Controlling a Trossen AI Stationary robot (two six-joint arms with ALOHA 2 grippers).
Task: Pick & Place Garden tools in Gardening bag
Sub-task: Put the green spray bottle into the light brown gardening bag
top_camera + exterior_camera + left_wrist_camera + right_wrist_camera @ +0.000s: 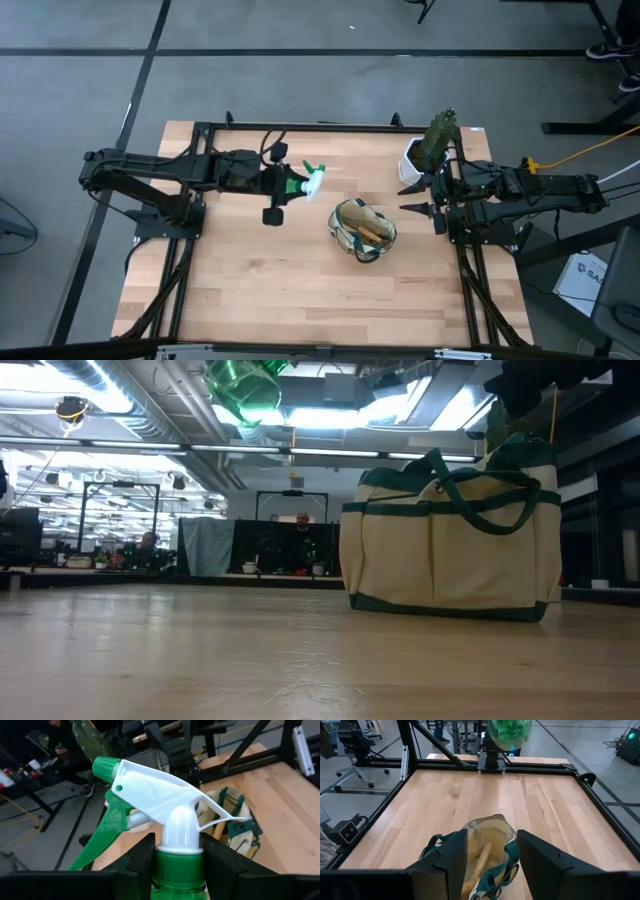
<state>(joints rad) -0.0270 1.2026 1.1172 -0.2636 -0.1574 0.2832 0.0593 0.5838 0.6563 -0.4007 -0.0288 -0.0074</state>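
L gripper (292, 184) clamped on spray bottle (306, 181) – held aloft left of bag (361, 229), R gripper (418, 197) fingers apart, empty – beside bag, wooden handles (481, 861) inside

Hidden and cropped parts

The picture edge is cutting off the green spray bottle (176, 870) below its neck in the left wrist view, while the gardening bag (485, 855) is hiding all but wooden handles; people behind the table are showing too small to make out.

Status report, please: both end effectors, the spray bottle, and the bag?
Left end effector shut on spray bottle, held above the table. Right end effector open, beside gardening bag. Wooden handles already inside bag. Path to bag clear.
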